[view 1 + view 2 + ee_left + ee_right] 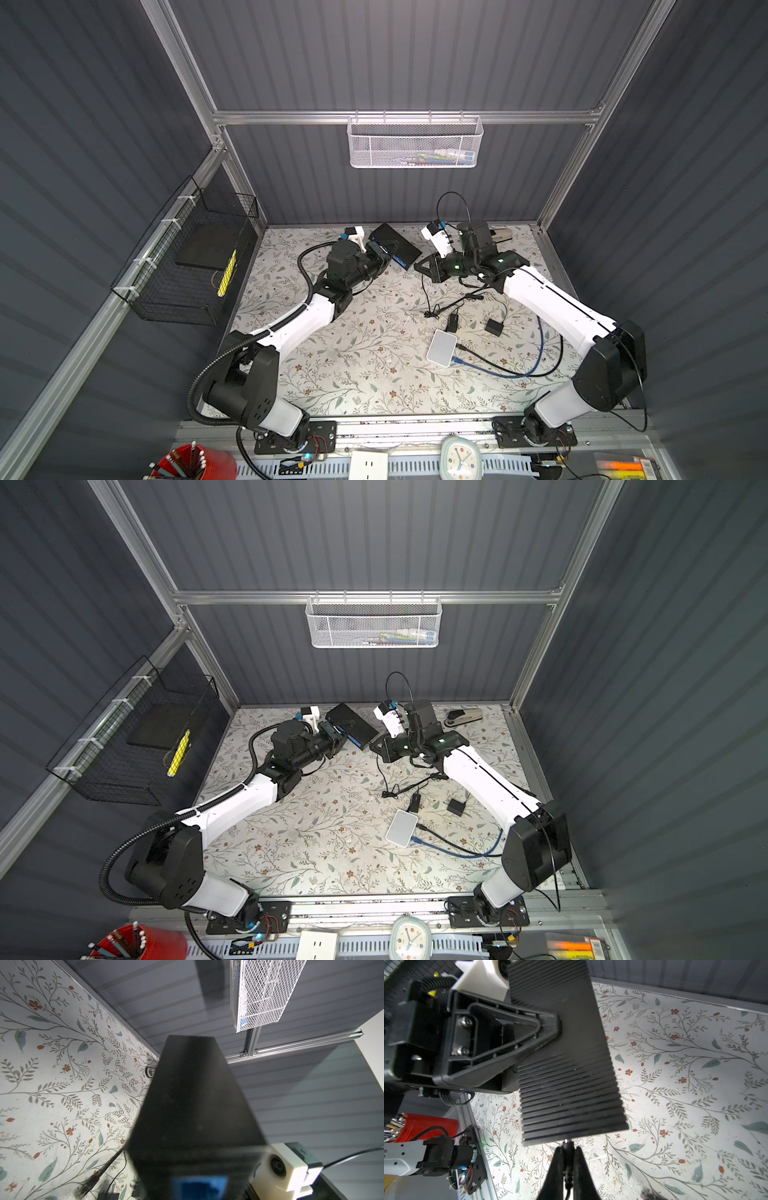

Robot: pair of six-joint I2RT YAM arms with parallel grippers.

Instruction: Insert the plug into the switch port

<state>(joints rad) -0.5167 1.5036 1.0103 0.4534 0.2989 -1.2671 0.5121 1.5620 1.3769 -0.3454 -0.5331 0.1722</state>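
Switch (395, 245), a black ribbed metal box, is held tilted clear of the bench (353, 353) near the back wall, with the left hand (383, 252) clamped across its flat faces; in the right wrist view one finger (529, 1028) lies on the smooth band between the ribbed patches. The blue ports (199, 1186) sit on the long edge nearest that hand. Right hand (568, 1151) is pressed together on the plug (566, 1144), a small round barrel with a bright tip that is at, or just touching, the switch's short end. The port itself is hidden behind that edge, so I cannot tell whether the tip has entered. Cable (424, 291) hangs slack from the plug to the bench. Judgement on handling: the switch looks rigid and fairly weighty for its size. The smooth band is the better purchase, as ribs could let pads skate sideways, and a grip off-centre leaves the free end liable to swing under push. The plug is light, hard and slick, and likely to roll between pads if squeezed off-axis. Hold it on the moulded body just behind the tip, not on the limp cable, which gives no pushing stiffness. Any misalignment would probably lever the thin tip rather than seat it.
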